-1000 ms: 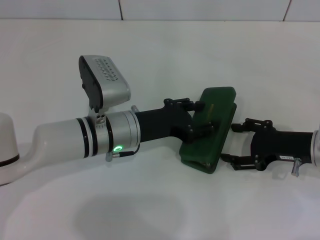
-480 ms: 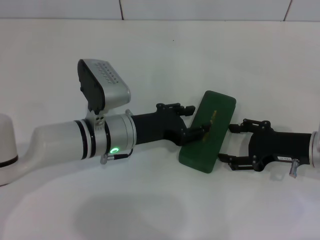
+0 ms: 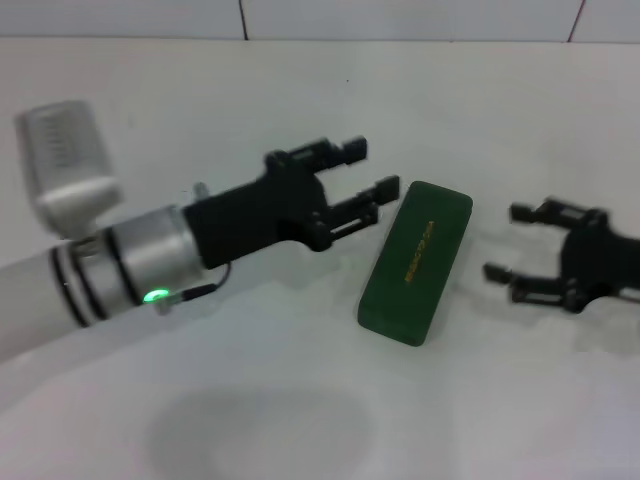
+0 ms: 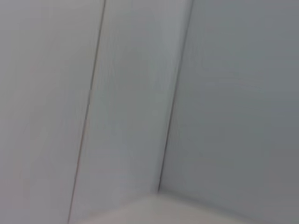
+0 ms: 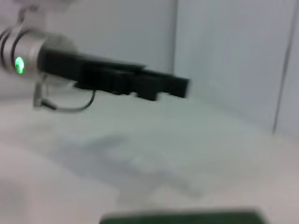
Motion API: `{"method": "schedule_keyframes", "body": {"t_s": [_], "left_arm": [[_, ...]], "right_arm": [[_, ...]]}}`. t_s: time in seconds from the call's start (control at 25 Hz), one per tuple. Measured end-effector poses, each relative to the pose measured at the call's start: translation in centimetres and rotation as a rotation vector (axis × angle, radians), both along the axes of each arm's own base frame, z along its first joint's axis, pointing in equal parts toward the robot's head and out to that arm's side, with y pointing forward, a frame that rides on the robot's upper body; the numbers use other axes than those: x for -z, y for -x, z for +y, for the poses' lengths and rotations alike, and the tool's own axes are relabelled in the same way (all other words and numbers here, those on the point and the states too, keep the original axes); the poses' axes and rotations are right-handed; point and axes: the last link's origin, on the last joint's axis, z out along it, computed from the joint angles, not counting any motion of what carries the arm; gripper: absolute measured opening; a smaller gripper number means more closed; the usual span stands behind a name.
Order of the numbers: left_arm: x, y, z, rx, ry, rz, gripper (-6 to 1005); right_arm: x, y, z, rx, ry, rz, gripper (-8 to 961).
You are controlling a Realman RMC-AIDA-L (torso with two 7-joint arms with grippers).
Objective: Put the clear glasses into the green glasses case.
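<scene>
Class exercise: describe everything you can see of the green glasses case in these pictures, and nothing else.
The green glasses case is a dark green oblong with rounded corners, hard-looking and smooth, with small gold lettering along its lid. It is shut and lies flat on the white table, set at a slant. Nothing touches it: the left tool and right tool sit apart on either side, both open.

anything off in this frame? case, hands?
Nothing stands out. The green glasses case lies shut and flat on the white table, angled between the two hands. Left hand and right hand are both open and clear of it. No glasses in view.
</scene>
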Motion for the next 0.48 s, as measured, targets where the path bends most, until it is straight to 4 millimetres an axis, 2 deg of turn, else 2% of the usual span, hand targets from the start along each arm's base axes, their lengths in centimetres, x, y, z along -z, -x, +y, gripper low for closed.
{"method": "schedule_keyframes", "body": {"t_s": [0.12, 0.28, 0.48], "left_arm": [[-2.1, 0.4, -0.8, 0.114, 0.030, -0.003, 633], [-3.8, 1.2, -2.0, 0.252, 0.148, 0.064, 633], [-4.9, 2.6, -2.6, 0.236, 0.099, 0.060, 633]], "right_arm": [[-2.2, 0.7, -1.3, -0.081, -0.034, 0.142, 837], [-2.7, 2.6, -2.5, -0.213, 0.045, 0.235, 837], [-2.6, 3.1, -2.6, -0.238, 0.058, 0.254, 838]]}}
